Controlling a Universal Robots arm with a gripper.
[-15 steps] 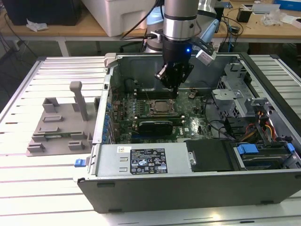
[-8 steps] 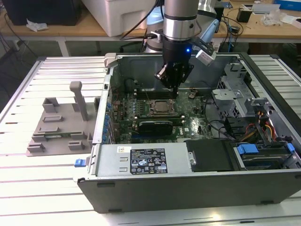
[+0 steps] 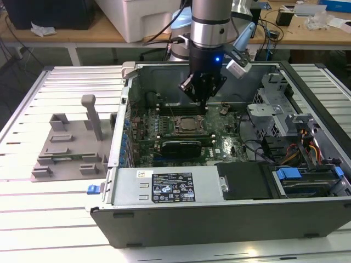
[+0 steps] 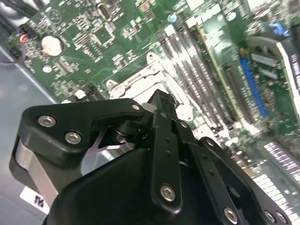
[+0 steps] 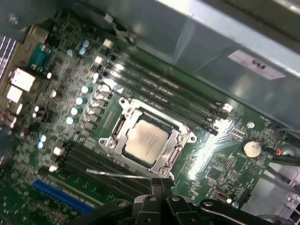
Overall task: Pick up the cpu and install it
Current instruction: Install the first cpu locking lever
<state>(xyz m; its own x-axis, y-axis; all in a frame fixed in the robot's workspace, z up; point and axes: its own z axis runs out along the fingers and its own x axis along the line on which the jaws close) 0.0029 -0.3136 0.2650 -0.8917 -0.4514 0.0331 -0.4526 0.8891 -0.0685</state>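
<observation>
First wrist view gives you the cpu (image 5: 146,139) lying flat inside its socket frame (image 5: 151,140) on the green motherboard (image 5: 211,159), silvery top up, with the metal bracket around it. Look to the exterior view and you find the same chip (image 3: 189,124) seated mid-board inside the open case (image 3: 219,213), directly under your gripper (image 3: 202,101).

Your gripper hangs just above the socket, apart from the chip; its black fingers (image 5: 158,183) come together at a narrow tip in the first wrist view, pressed closed with nothing between them. The second wrist view shows you the black linkage (image 4: 159,154) of the gripper over the socket (the chip itself is hidden behind it there).

Memory slots (image 5: 159,86) run beside the socket, and a coin battery (image 5: 251,148) sits further along the board. Outside the case, toward the exterior view's left, a grey fixture plate (image 3: 68,148) with upright posts rests on the slatted table (image 3: 33,208).
</observation>
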